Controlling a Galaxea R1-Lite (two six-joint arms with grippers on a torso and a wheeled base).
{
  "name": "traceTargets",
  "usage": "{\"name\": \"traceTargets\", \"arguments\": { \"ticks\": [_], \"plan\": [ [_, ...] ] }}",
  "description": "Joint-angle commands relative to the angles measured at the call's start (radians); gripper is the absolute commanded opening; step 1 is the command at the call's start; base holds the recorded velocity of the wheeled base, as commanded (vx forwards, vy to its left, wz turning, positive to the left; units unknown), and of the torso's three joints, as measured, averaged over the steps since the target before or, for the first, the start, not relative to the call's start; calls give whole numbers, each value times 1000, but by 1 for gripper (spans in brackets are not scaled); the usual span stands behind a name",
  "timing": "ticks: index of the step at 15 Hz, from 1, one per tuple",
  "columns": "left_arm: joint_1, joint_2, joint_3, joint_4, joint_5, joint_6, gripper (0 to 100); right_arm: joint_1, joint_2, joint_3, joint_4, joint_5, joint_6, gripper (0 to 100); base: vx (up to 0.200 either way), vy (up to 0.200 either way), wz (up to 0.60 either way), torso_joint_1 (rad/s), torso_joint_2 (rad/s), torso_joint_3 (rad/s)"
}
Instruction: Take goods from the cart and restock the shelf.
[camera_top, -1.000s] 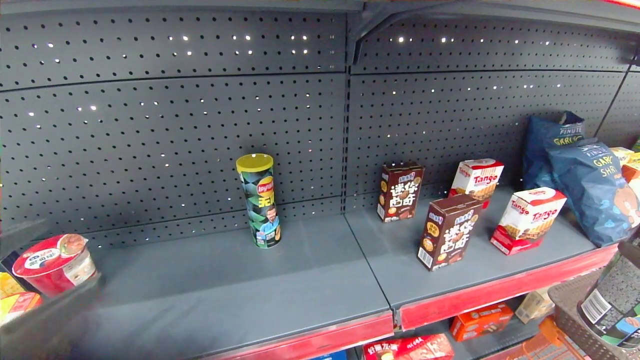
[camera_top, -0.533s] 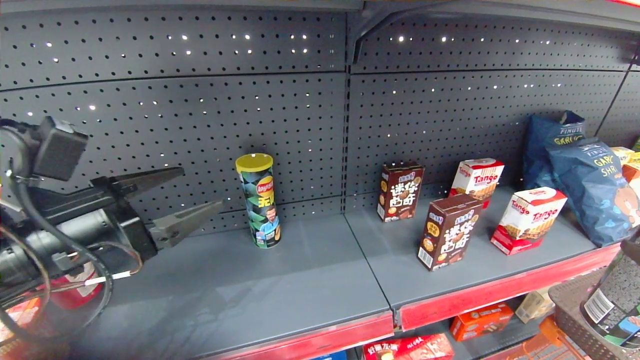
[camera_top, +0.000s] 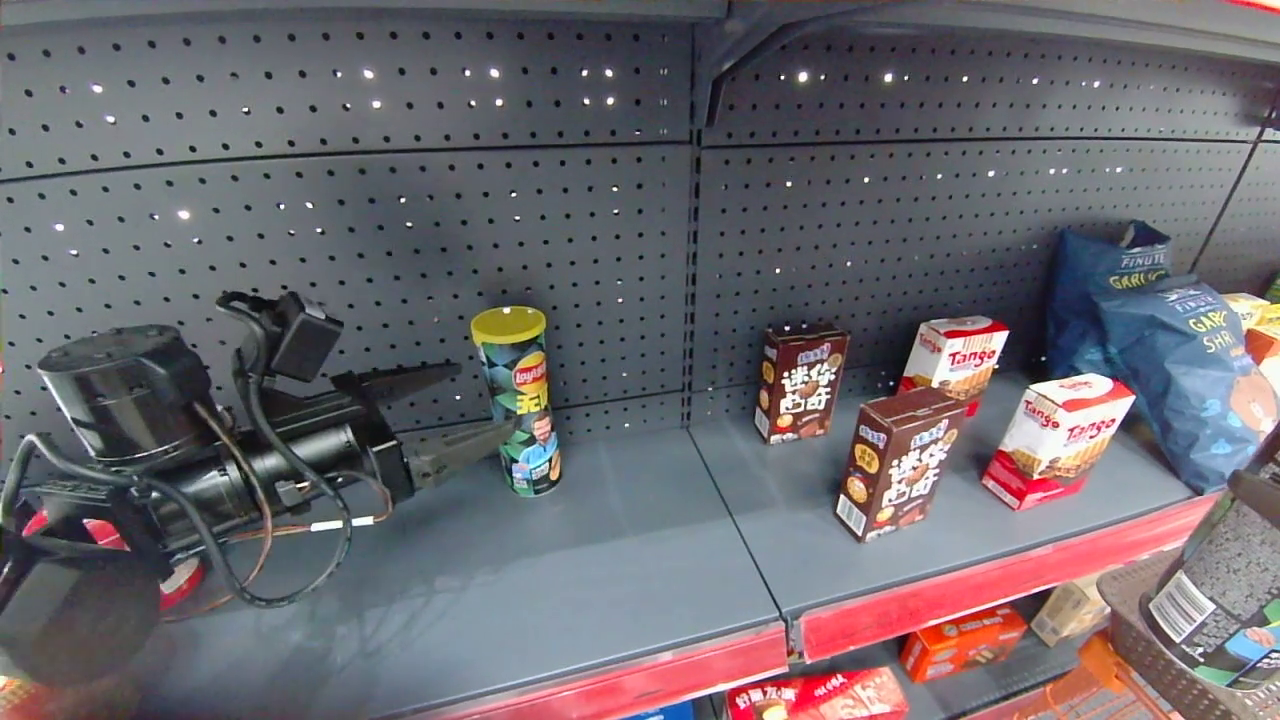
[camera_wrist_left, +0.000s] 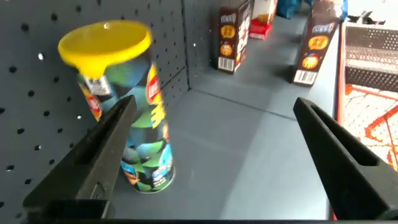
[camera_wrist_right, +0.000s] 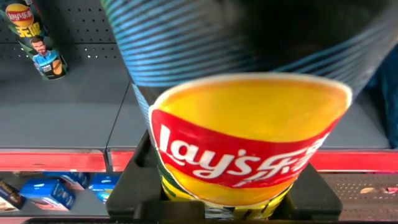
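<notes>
1. Left gripper (camera_top: 487, 402), jaws spread apart, lies level above the grey metal shelf (camera_top: 620, 560). Its fingers reach the green-and-black cylindrical chip can with a yellow lid (camera_top: 520, 405). In the left wrist view this can stands upright against the perforated back panel (camera_top: 350, 230), just beside one finger and not midway between the two.
2. Right gripper (camera_wrist_right: 224, 194) is clamped on a second dark, striped chip can with a yellow-and-red front panel (camera_wrist_right: 249, 130). In the head view this can hangs tilted at the lower right, over the grey mesh cart basket (camera_top: 1135, 610), well apart from the shelf board.
3. Progress, as judged: one can is already on the shelf and upright. The second is out of the cart but not yet shelved, so the restocking looks partly done. Bare board on both sides of the standing can leaves room for it. How many goods remain in the basket cannot be told.
4. What is left, as judged: carry the held can across and set it upright near its twin. The left gripper's spread fingers suggest a possible adjustment of the standing can.
5. Other stock, right section: two brown cartons (camera_top: 897, 463), two red-and-white cartons (camera_top: 1060, 440) and dark blue bags (camera_top: 1180, 370).
</notes>
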Motion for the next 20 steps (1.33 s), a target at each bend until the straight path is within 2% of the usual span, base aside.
{"name": "traceTargets", "arguments": {
  "ticks": [1,5,10,14,15,16,17,20],
  "plan": [
    [34,100,-37,-26,-21,1,100,0,4,4,0,0,2,0,0,0,0,0,0,0],
    [77,160,-69,-57,-93,1,100,2,2,8,0,0,3,0,0,0,0,0,0,0],
    [91,261,-152,-57,-98,3,100,2,5,10,0,2,3,0,0,0,0,0,0,0],
    [93,323,-190,-55,-87,21,100,2,13,10,0,3,3,0,0,0,0,0,0,0],
    [94,341,-193,-55,-81,39,100,2,13,10,0,3,3,0,0,0,0,0,0,0],
    [94,361,-195,-55,-49,67,100,2,14,10,0,3,3,0,0,0,0,0,0,0],
    [93,370,-193,-55,-33,75,100,2,16,12,1,3,3,0,0,0,0,0,0,0],
    [83,373,-196,-48,10,75,100,0,16,19,0,3,3,0,0,0,0,0,0,0]
  ]
}}
